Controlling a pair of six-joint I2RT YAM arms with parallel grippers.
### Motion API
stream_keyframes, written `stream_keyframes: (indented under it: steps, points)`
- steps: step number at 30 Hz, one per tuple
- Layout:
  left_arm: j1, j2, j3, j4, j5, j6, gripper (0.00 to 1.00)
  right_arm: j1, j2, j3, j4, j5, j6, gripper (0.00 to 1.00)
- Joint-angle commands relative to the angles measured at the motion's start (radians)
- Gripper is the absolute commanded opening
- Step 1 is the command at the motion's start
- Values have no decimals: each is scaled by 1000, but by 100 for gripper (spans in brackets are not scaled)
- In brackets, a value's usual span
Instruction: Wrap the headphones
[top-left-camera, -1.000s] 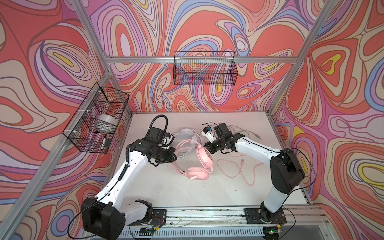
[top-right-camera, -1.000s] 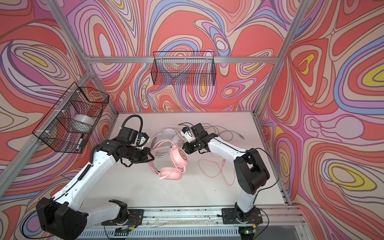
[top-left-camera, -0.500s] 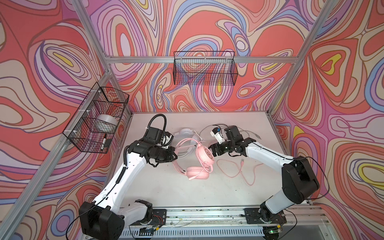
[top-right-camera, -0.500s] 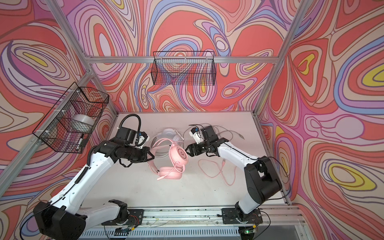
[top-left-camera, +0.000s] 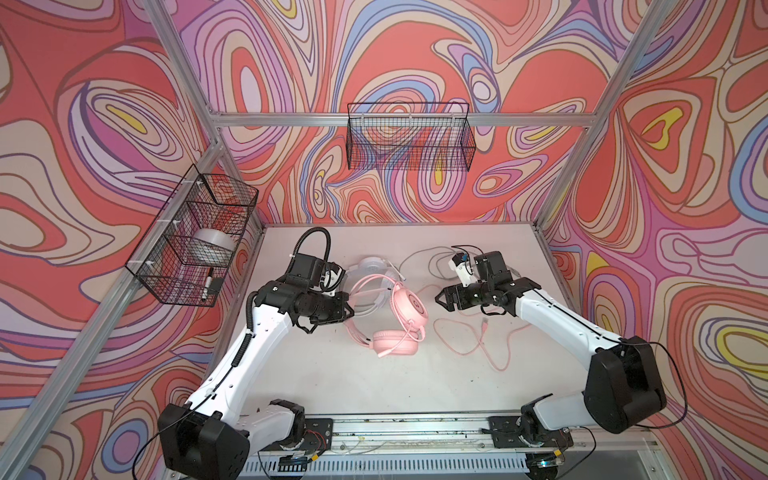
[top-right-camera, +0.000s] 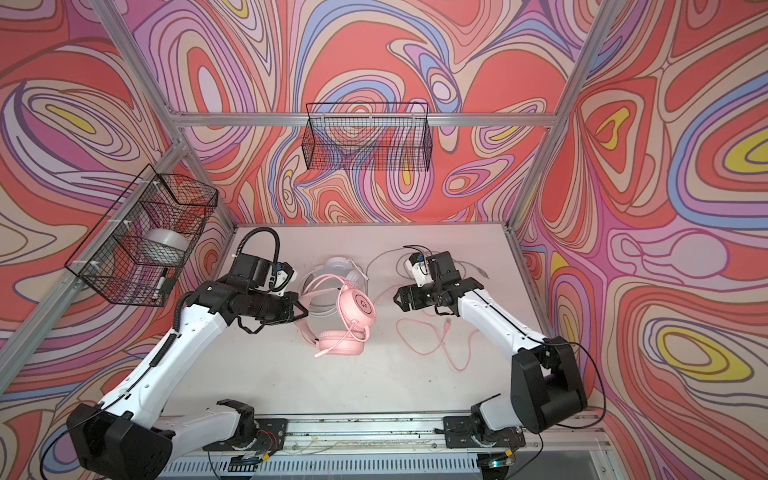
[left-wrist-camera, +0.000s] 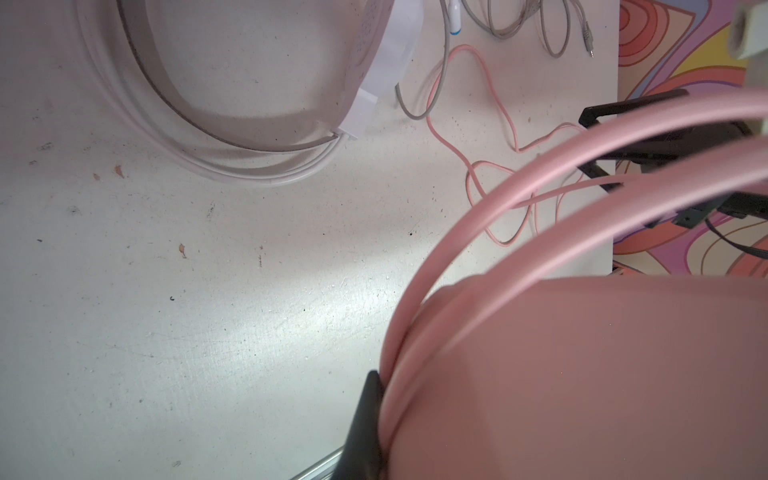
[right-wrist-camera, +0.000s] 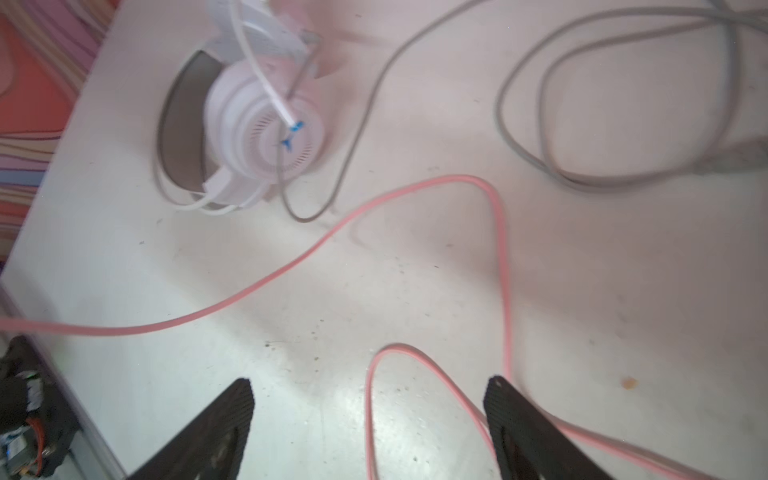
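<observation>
Pink headphones (top-left-camera: 409, 306), earcup logo (top-right-camera: 365, 303) too small to read, white headphones (top-left-camera: 372, 265) behind

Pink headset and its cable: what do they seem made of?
The pink headset: probably hard plastic shell, smooth with a soft sheen; the thin band tubes hold a springy arc, plastic or coated metal. The pink cable: flexible rubbery jacket, matte, lying in loose loops.
</observation>
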Motion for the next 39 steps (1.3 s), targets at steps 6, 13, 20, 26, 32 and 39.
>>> stream_keyframes:
  steps: [6,13,20,26,32,39]
  points:
    - [8,13,4,52,75,-38,0,0,232,118,-152,241,-37,77]
    - [8,16,21,31,70,-37,0,0,363,170,-108,312,-25,72]
    - [8,10,29,8,47,-36,0,0,473,211,-130,301,-58,58]
    - [8,3,37,20,57,-69,0,0,480,188,-121,275,-45,35]
    - [10,3,53,41,58,-117,0,0,404,115,-83,229,-25,17]
    - [11,14,41,74,41,-176,0,4,342,63,-75,193,-25,0]
